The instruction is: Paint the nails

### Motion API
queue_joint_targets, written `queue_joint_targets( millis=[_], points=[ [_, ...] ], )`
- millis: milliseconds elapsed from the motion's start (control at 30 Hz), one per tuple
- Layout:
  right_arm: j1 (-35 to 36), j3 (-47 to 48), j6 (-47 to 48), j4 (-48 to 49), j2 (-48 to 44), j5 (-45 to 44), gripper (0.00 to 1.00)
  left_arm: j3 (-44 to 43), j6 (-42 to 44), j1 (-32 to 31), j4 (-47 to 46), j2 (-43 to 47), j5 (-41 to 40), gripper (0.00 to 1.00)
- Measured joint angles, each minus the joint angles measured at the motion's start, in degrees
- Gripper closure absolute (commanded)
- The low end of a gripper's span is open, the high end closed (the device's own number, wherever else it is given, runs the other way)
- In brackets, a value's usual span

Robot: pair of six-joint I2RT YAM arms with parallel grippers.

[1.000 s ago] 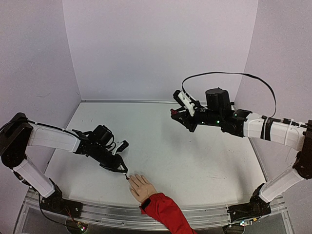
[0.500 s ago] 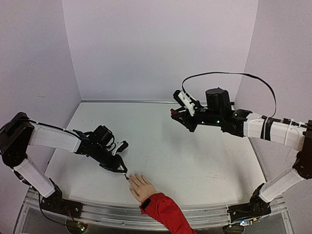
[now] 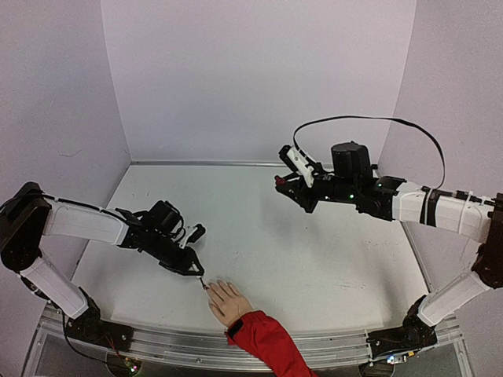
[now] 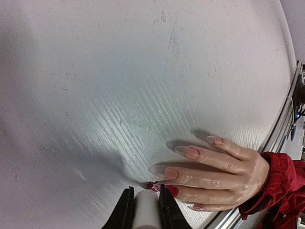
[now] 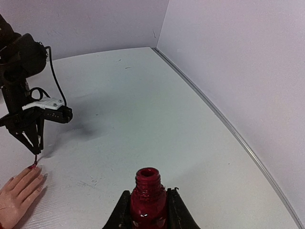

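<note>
Only one nail red on beige mannequin hand (image 3: 228, 301), flat at near edge of table (image 3: 314, 251), just ahead of left gripper (image 4: 145, 193) | left gripper clamped on white brush cap (image 4: 146, 212), bristles (image 4: 152, 185) beside nearest nail | right gripper (image 5: 147, 193) clamped round open polish bottle (image 5: 147, 179), well apart from hand

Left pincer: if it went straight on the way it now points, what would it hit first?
Most likely the red-painted nail of the mannequin hand, right ahead of the white brush handle the left pincer grips; the table lies just below, depth unclear.
</note>
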State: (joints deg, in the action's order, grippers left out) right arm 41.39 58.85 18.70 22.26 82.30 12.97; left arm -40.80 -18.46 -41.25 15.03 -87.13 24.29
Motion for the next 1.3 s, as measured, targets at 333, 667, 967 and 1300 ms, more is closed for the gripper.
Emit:
queue_joint_targets(
  millis=[333, 667, 967, 1300],
  points=[
    [0.00, 0.02, -0.79, -0.02, 0.87, 1.42, 1.00, 0.00, 0.00, 0.00, 3.41, 9.33, -2.62, 1.00],
    [0.00, 1.90, -4.28, 0.92, 0.90, 3.45, 1.00, -11.28, 0.79, 0.48, 15.96, 21.20, -5.29, 1.00],
    [0.00, 5.66, -12.35, 8.00, 4.57, 8.74, 1.00, -34.51, 1.11, 1.57, 19.50, 18.71, -4.13, 1.00],
    [1.11, 15.52, -19.21, 10.99, 14.91, 17.68, 1.00, -50.42, 0.39, 4.61, 20.00, 5.53, 5.77, 1.00]
  ],
)
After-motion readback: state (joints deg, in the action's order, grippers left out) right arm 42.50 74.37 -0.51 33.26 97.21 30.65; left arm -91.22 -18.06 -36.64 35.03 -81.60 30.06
